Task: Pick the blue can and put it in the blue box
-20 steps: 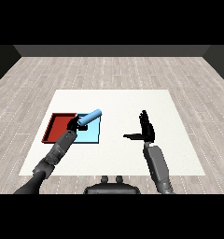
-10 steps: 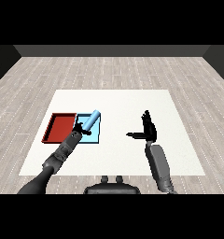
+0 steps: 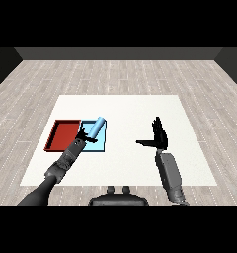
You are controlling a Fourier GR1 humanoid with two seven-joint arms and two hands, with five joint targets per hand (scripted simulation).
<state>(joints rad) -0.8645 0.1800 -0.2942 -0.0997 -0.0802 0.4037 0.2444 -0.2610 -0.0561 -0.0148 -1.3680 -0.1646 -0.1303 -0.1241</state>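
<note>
Two shallow square trays, a red tray [image 3: 62,135] and a light blue tray [image 3: 99,144], are set side by side on the white table [image 3: 125,111]. A smooth cylindrical blue can [image 3: 95,129] lies slantwise in the light blue tray, with the left hand [image 3: 83,136] open beside it. The right hand [image 3: 159,138] is kept open, fingers straight, well to the right. Pale wood-plank flooring [image 3: 120,74] is seen beyond.

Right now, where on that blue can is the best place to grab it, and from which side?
Around its nearer half, from the near left. The blue can is a slim cylinder, lying slantwise in the light blue tray with its far end to the right, so fingers curling round its side suit it better than pinching the ends.
</note>
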